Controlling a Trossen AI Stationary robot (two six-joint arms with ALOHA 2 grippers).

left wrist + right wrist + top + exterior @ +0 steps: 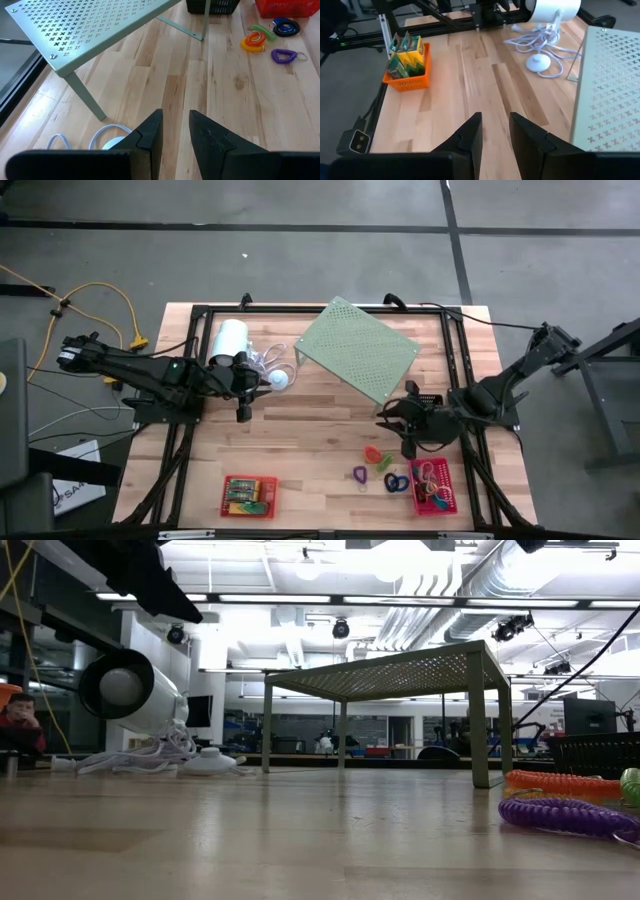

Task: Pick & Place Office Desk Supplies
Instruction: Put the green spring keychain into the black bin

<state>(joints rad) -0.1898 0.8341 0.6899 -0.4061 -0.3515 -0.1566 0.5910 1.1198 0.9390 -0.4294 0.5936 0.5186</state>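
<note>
Several coiled loops lie on the wood near the right front: orange (373,452), green (386,463), purple (360,475) and blue (395,482). Beside them stands a pink mesh basket (433,486) with more small items. A red basket (249,495) at the near left holds the green-white boxes (402,55). A black basket (212,6) sits by the shelf. My left gripper (243,414) hovers near the white cylinder, narrowly open and empty (175,127). My right gripper (407,448) hovers just beyond the loops, also narrowly open and empty (495,127).
A pale green perforated shelf (357,349) stands on thin legs at the far middle. A white cylinder (230,340) with a looped cord and round base (280,379) lies at the far left. A black frame edges the table. Bare wood (310,440) spreads between the arms.
</note>
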